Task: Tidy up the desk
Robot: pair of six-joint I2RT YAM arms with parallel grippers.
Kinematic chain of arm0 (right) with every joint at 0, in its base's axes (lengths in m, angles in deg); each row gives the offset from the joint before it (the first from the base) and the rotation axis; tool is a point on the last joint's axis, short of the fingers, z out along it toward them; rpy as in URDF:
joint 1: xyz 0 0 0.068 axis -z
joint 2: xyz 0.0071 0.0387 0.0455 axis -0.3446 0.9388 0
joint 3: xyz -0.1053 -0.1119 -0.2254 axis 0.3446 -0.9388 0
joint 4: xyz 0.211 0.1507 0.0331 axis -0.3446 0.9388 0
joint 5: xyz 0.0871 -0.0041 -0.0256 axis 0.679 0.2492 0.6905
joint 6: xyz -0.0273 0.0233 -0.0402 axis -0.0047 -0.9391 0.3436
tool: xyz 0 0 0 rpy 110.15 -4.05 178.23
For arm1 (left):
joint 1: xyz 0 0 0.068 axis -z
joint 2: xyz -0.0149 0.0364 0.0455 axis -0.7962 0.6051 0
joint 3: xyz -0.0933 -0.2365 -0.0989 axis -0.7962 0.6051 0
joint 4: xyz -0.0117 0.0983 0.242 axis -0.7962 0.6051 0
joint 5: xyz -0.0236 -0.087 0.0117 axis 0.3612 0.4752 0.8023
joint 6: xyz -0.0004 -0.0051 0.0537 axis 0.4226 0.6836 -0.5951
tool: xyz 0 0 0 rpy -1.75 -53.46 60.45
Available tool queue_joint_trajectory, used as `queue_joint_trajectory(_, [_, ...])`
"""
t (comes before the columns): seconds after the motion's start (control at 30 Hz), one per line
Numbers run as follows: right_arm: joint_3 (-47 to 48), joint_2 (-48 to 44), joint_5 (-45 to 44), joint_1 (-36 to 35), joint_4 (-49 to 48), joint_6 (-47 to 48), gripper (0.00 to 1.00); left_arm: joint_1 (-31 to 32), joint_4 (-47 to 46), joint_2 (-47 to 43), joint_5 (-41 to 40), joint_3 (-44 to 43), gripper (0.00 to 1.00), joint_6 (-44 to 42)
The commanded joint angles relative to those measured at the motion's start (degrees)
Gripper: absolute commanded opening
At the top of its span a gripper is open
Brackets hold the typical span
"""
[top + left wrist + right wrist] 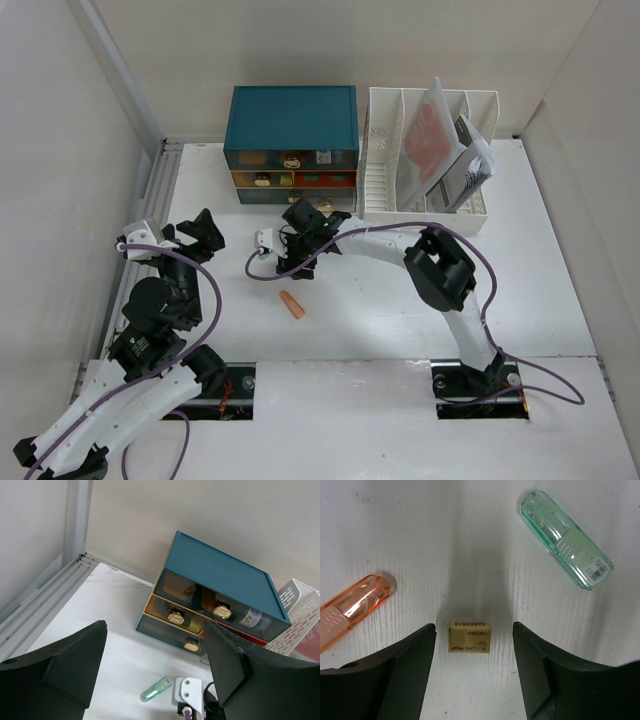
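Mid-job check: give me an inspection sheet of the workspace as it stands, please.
Surface: white table, no spills seen.
Job's things: eraser, orange case and green case loose on the table; teal drawer unit and white file rack at the back, rack holding papers.
Clutter: nothing seen.
Hands: right hand open, fingers either side of the eraser, not touching; left hand open, empty, above the table.
Cables: purple cable along each arm; a loop hangs by the right hand.
Surroundings: white walls; metal rail along the left edge.

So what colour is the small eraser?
The eraser is pale yellow; right wrist view shows it best.
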Motion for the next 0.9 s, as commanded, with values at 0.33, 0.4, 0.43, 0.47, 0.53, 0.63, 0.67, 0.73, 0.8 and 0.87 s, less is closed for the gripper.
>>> queue_joint_trajectory(0.33, [2.3, 2.9, -0.1, -0.2, 1.3, 1.5, 0.60, -0.1, -2.2, -1.3, 0.1, 0.0, 0.76, -0.8])
queue_joint_trajectory(0.4, [2.3, 3.4, -0.1, -0.2, 1.3, 1.5, 0.48, -0.1, -2.2, -1.3, 0.1, 0.0, 0.76, -0.8])
queue_joint_trajectory(0.43, [2.3, 3.4, -0.1, -0.2, 1.8, 1.5, 0.44, -0.1, -2.2, -1.3, 0.1, 0.0, 0.76, -0.8])
queue_joint_trajectory(0.47, [2.3, 3.4, 0.4, -0.2, 1.8, 1.5, 0.40, -0.1, -2.2, -1.3, 0.1, 0.0, 0.76, -0.8])
queue_joint_trajectory(0.53, [2.9, 3.4, 0.4, -0.2, 2.6, 2.0, 0.29, -0.1, -2.2, -1.3, 0.1, 0.0, 0.76, -0.8])
queue_joint_trajectory(0.63, [3.4, 3.4, 1.6, -0.2, 3.7, 2.0, 0.18, -0.1, -2.2, -1.3, 0.1, 0.0, 0.76, -0.8])
queue_joint_trajectory(0.67, [3.4, 2.8, 1.6, -0.2, 3.7, 2.0, 0.15, -0.1, -2.2, -1.3, 0.1, 0.0, 0.76, -0.8])
queue_joint_trajectory(0.73, [4.5, 1.6, 2.4, -0.2, 4.4, 2.0, 0.12, -0.1, -2.2, -1.3, 0.1, 0.0, 0.76, -0.8])
queue_joint_trajectory(0.8, [5.2, 0.1, 3.2, -0.2, 5.9, 2.0, 0.10, -0.1, -2.2, -1.3, 0.1, 0.5, 0.76, -0.8])
queue_joint_trajectory(0.87, [5.8, -2.6, 4.7, -0.2, 5.9, 2.0, 0.09, -0.1, -2.2, -1.3, 0.1, 0.5, 0.76, -0.8])
